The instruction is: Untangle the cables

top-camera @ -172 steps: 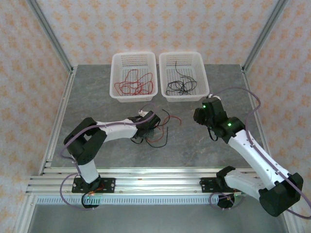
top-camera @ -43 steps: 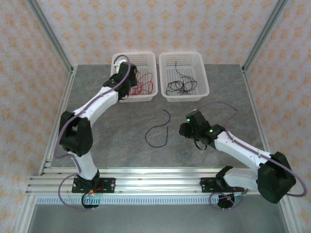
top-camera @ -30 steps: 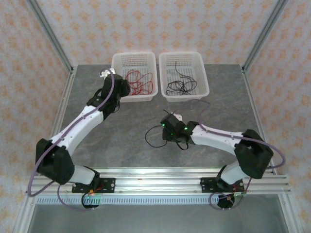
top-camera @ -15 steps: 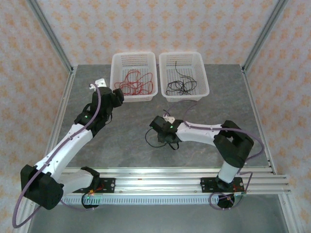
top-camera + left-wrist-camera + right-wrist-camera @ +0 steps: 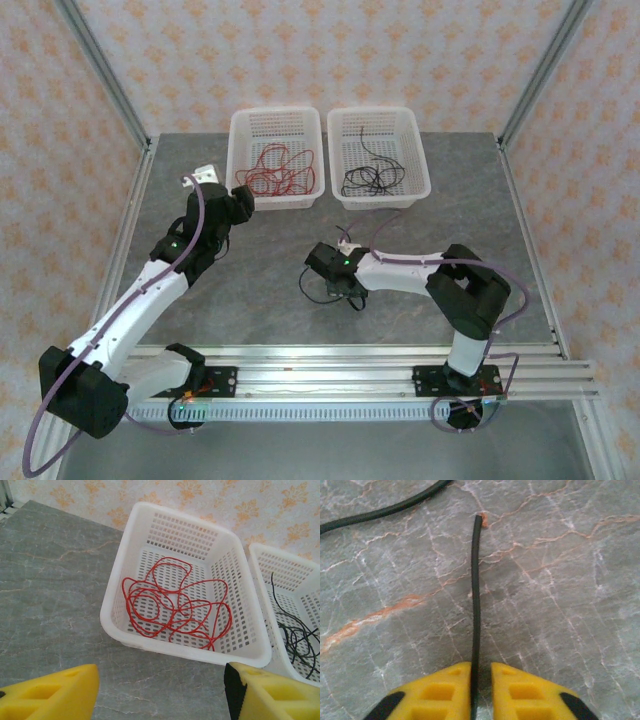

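One loose black cable lies curled on the grey table. My right gripper sits low over it. In the right wrist view its yellow fingers stand almost together, with one straight end of the black cable running out from between them. A further stretch of that cable crosses the upper left. Red cables lie coiled in the left basket, seen close up as red loops. My left gripper hovers just in front of that basket, open and holding nothing, its midpoint over bare table.
The right white basket holds a bundle of black cables, partly seen at the right edge of the left wrist view. Both baskets stand side by side at the back of the table. Metal frame posts rise at the corners.
My left arm has pulled back out of the red basket toward the left. My right gripper has swung left across the table to the loose black cable and is closing around its end.
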You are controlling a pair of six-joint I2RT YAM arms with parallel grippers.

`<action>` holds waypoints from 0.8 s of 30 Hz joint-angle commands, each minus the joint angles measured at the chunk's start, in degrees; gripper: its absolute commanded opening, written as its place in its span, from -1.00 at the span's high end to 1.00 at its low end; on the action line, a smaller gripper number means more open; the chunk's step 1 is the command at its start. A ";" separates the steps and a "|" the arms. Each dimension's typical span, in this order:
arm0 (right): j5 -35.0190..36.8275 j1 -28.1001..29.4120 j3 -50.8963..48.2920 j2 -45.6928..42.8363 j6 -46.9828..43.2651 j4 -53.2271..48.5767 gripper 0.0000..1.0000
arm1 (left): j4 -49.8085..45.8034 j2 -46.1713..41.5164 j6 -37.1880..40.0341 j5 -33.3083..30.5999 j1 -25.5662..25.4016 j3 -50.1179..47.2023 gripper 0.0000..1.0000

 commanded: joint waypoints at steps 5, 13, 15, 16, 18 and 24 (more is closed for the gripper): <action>1.29 0.27 -0.96 2.29 1.66 2.53 1.00 | -2.64 -3.42 1.13 0.94 0.19 -0.20 -0.37; 3.86 0.38 -2.17 -3.46 0.82 4.66 1.00 | -1.36 -5.00 -0.69 4.24 0.26 -1.48 -0.40; 5.18 0.41 -2.88 -6.19 0.40 4.69 1.00 | -0.62 -4.97 -1.27 5.30 0.19 -1.86 -0.40; 5.72 0.37 -3.26 -7.46 0.20 4.64 1.00 | -0.40 -5.04 -1.49 5.61 0.20 -2.02 -0.40; 7.06 0.36 -4.09 -10.22 -0.45 4.45 1.00 | -0.07 -5.34 -1.76 6.19 0.19 -1.99 -0.39; 11.27 0.35 -4.77 -17.42 -3.71 2.37 1.00 | -0.79 -6.53 -1.78 7.38 0.19 -0.78 -0.39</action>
